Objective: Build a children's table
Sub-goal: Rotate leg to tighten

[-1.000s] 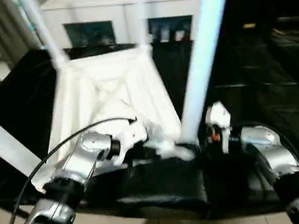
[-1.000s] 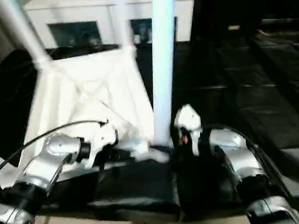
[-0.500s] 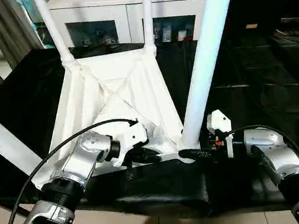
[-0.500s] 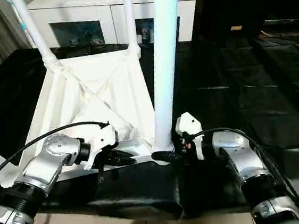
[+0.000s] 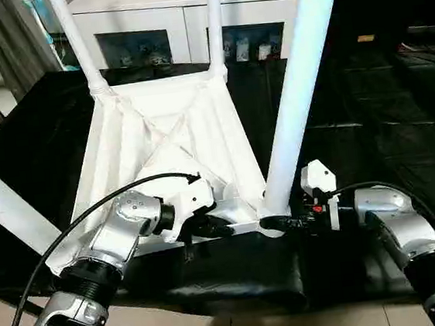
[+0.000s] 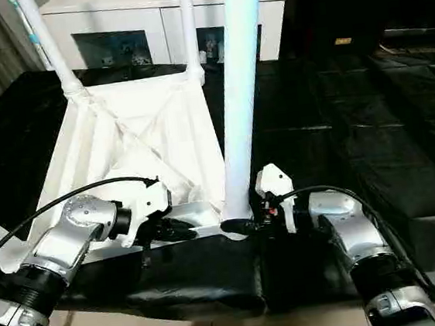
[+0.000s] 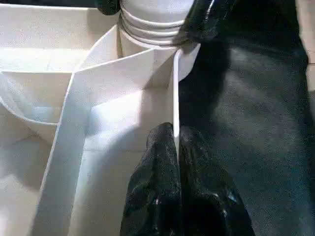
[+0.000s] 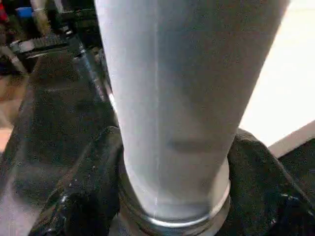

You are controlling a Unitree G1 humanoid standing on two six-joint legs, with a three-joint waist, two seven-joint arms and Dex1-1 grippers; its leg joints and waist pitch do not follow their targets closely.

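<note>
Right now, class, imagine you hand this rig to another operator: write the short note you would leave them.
Left gripper: shut on the thin rim of the table top, near its front corner.
Right gripper: fingers on either side of the base of the near right leg, where it meets the corner socket.
Table top lies upside down on the black cover, ribs up.
Done: three legs stand in the corner sockets, two far ones, one at near left.
Left: check the near right leg is seated, let go, turn the table upright.
</note>
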